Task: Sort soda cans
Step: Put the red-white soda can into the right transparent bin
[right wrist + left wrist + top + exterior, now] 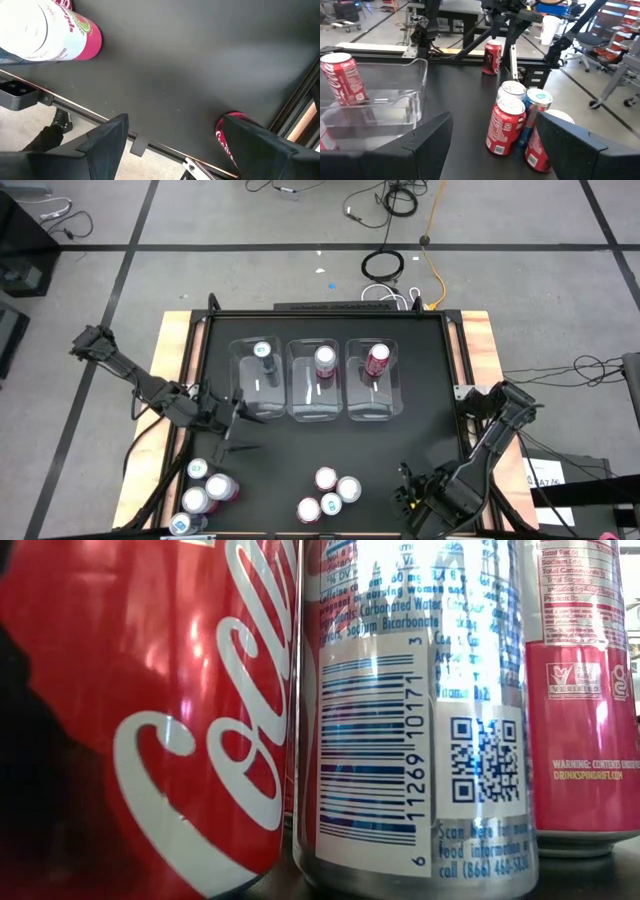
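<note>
- The left gripper (228, 423) hangs beside the near corner of the left bin (256, 380), jaws apart and nothing between them; any reach toward the cluster of cans at the near-left corner (205, 490) looks risky to me, since those cans stand touching one another and a finger coming in at an angle could tip one into its neighbours.
- In the left wrist view the middle group near the front edge sits ahead of the spread fingers (427, 140), red cans and a teal-topped one packed tight; there is little room between them, so I would expect a nudged can before a clean grasp.
- The right gripper (418, 492) is low at the near-right of the table, jaws also wide and empty; a red can (234, 134) lies close by one finger near the table edge, and a careless sweep could push it off.
- A pink-and-white can (47, 30) stands well apart from that gripper, part of the middle group (328, 492) near the front edge.
- Three clear bins sit in a row at the back, each already holding one can: a teal can (262, 351), a pink-and-white one (325, 359), a red one (377, 359); most cans remain unsorted.
</note>
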